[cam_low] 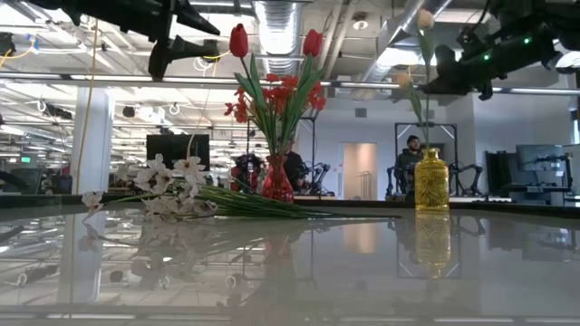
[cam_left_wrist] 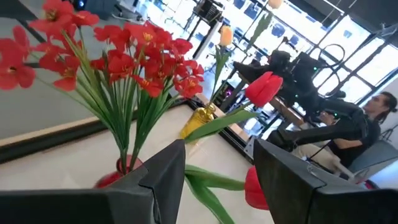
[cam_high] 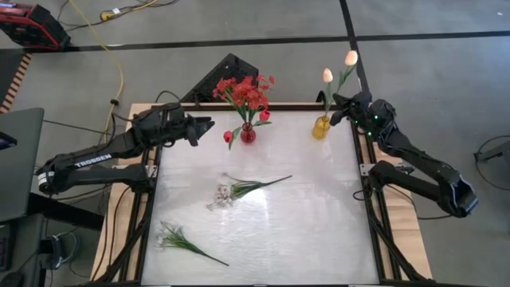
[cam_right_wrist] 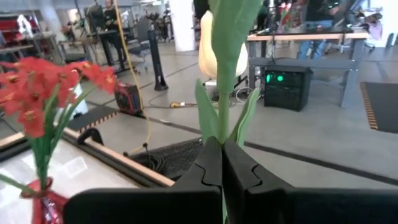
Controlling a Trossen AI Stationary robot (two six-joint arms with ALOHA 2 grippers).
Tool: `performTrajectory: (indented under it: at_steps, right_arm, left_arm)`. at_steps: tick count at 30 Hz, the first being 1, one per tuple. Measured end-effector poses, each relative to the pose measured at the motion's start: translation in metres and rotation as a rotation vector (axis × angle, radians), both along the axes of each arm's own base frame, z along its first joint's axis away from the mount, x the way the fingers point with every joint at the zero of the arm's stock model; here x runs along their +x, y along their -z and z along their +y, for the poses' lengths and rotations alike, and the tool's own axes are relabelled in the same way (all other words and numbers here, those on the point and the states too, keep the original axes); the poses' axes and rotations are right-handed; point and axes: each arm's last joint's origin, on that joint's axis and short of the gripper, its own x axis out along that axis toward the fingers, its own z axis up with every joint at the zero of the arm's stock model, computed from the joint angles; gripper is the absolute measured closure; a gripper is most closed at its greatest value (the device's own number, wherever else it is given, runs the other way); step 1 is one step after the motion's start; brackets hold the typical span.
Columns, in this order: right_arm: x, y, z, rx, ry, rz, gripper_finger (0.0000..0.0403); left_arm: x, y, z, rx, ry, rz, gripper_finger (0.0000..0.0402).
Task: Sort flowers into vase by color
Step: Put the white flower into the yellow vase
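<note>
A red vase (cam_high: 248,134) holds red blossom clusters (cam_high: 243,92) and red tulips (cam_left_wrist: 264,87). A yellow vase (cam_high: 321,127) stands at the far right and holds a cream-peach tulip (cam_high: 327,75). My right gripper (cam_right_wrist: 222,158) is above this vase, shut on the stem of a second cream-peach tulip (cam_high: 351,57). My left gripper (cam_high: 209,126) hovers open just left of the red vase, and a low red tulip (cam_high: 229,137) leans toward it. Two white blossom sprays (cam_high: 227,193) (cam_high: 171,235) lie flat on the table. My right gripper pinches the cream-peach tulip's green stem (cam_right_wrist: 222,127) between its two shut fingers, below the leaves and well below the flower head. The fingers come level from the table's right side and lie across the stem. The tulip stands nearly upright, and its lower stem (cam_low: 426,136) runs down into the yellow vase's neck.
The white table top (cam_high: 319,215) has open room in its middle and right part. Its wooden frame (cam_high: 398,239) borders it. Cables and a red device (cam_high: 28,24) lie on the floor beyond. People and desks show in the room behind.
</note>
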Motion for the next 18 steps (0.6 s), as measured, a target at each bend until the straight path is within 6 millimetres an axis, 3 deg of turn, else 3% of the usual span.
performTrajectory:
  at_steps: [8,18]
  right_arm:
    - [0.000,0.013,0.000,0.032,-0.001,0.016,0.0379]
    - [0.006,0.014,0.005,0.035,-0.045,0.020,0.0285]
  left_arm:
    - [0.001,-0.001,0.000,-0.007,0.016,-0.013,0.0223]
    - [0.001,0.000,0.000,-0.007,0.018,-0.012,0.0223]
